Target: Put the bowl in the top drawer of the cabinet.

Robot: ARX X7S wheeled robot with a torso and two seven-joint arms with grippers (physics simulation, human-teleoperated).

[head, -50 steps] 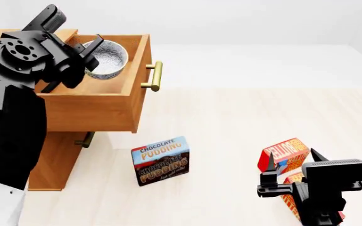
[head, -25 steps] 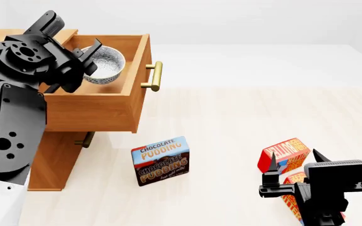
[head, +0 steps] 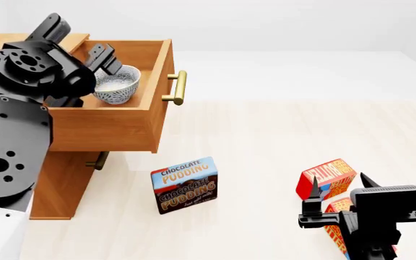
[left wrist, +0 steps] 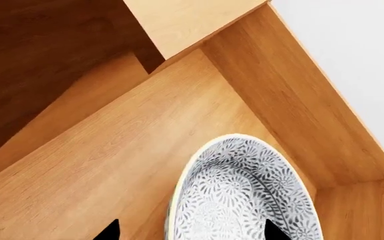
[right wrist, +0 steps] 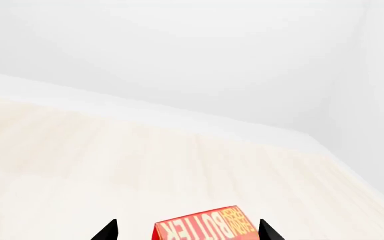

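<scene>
The bowl (head: 116, 85) sits upright inside the pulled-out top drawer (head: 132, 116) of the cabinet (head: 56, 184). The left gripper (head: 106, 58) hangs over the bowl, spread wide and released. The right gripper (head: 338, 200), also spread and empty, hovers beside the butter box (head: 331, 177), far from the cabinet.

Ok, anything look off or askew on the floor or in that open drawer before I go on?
Nothing stands out. The bowl sits upright inside the top drawer, the chocolate pudding box stands upright, and the red butter box sits flat by the right gripper.
</scene>
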